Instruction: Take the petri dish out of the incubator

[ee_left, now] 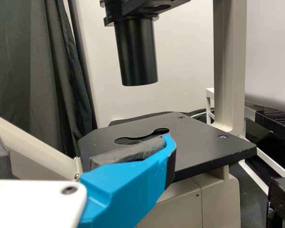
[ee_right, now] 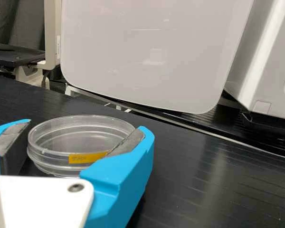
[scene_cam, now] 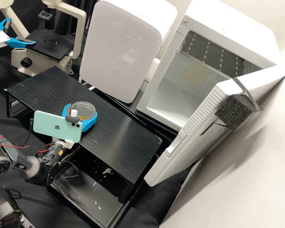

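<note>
In the high view my right gripper (scene_cam: 81, 110) is over the black shelf, shut on the clear round petri dish (scene_cam: 83, 107). The right wrist view shows the dish (ee_right: 83, 135), lidded and with a yellow label, between the two blue fingers of this gripper (ee_right: 85, 127). Whether its underside touches the shelf I cannot tell. The white incubator (scene_cam: 172, 101) stands with its door wide apart from the body. By the microscope my left gripper (scene_cam: 21, 31) is open and holds nothing; a blue finger of this gripper (ee_left: 88, 142) shows before the stage in its wrist view.
The black shelf (scene_cam: 117, 136) spans the middle of the bench. A closed white appliance (scene_cam: 120, 50) stands behind it, left of the incubator. The microscope stage (scene_cam: 49, 47) is at the back left. The incubator door (scene_cam: 193, 142) juts forward at the right, bearing a black foam block (scene_cam: 232, 112).
</note>
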Available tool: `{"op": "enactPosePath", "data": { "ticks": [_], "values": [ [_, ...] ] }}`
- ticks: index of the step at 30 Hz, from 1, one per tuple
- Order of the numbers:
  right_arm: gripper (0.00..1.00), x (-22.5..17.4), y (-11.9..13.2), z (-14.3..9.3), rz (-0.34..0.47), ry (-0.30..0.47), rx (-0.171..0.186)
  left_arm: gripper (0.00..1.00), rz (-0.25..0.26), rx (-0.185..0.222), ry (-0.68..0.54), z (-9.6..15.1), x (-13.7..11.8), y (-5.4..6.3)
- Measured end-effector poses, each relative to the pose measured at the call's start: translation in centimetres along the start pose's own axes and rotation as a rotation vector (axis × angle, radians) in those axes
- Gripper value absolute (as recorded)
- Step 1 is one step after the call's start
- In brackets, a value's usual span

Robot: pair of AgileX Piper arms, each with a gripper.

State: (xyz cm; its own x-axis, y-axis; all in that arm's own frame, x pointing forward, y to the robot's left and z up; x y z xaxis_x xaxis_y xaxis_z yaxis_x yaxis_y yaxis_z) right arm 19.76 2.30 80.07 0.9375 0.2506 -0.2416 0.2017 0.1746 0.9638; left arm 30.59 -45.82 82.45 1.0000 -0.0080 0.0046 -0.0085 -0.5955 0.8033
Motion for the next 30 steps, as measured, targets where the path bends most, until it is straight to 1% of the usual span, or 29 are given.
{"op": "enactPosePath", "data": {
  "ticks": [2, 3, 11, 14, 16, 18, 21, 23, 24, 27, 30],
  "values": [
    [0.00, 0.0, -0.1, 0.1, -0.001, 0.002, 0.004, 1.00, 0.000, 0.000, 0.000, 0.0, 0.0, 0.0],
    [1.00, 0.1, -0.1, 0.1, -0.002, -0.002, 0.004, 1.00, 0.000, 0.000, 0.000, 0.0, 0.0, 0.0],
    [1.00, 0.0, -0.1, 0.4, 0.002, -0.017, 0.011, 1.00, 0.000, 0.000, 0.000, 0.0, 0.0, 0.0],
    [1.00, -0.2, 0.3, 0.6, 0.022, -0.032, 0.005, 1.00, 0.000, 0.000, 0.000, 0.0, 0.0, 0.0],
    [1.00, -0.4, 0.8, 0.6, 0.042, -0.037, -0.010, 1.00, 0.000, 0.000, 0.000, 0.0, 0.0, 0.0],
    [1.00, -0.7, 1.2, 0.4, 0.063, -0.032, -0.010, 1.00, 0.000, 0.000, 0.000, 0.0, 0.0, 0.0],
    [1.00, -1.9, 2.3, -0.5, 0.134, -0.012, 0.011, 1.00, 0.000, 0.000, 0.000, 0.0, 0.0, 0.0],
    [1.00, -2.7, 2.6, -1.2, 0.175, -0.002, 0.034, 1.00, 0.000, 0.000, 0.000, 0.0, 0.0, 0.0],
    [1.00, -3.2, 2.8, -1.6, 0.207, 0.007, 0.031, 1.00, 0.000, 0.000, 0.000, 0.0, 0.0, 0.0],
    [1.00, -4.5, 3.2, -2.4, 0.298, 0.014, 0.046, 1.00, 0.000, 0.000, 0.000, 0.0, 0.0, 0.0],
    [1.00, -5.3, 3.6, -3.0, 0.370, 0.024, 0.044, 1.00, 0.000, 0.000, 0.000, 0.0, 0.0, 0.0]
  ]
}}
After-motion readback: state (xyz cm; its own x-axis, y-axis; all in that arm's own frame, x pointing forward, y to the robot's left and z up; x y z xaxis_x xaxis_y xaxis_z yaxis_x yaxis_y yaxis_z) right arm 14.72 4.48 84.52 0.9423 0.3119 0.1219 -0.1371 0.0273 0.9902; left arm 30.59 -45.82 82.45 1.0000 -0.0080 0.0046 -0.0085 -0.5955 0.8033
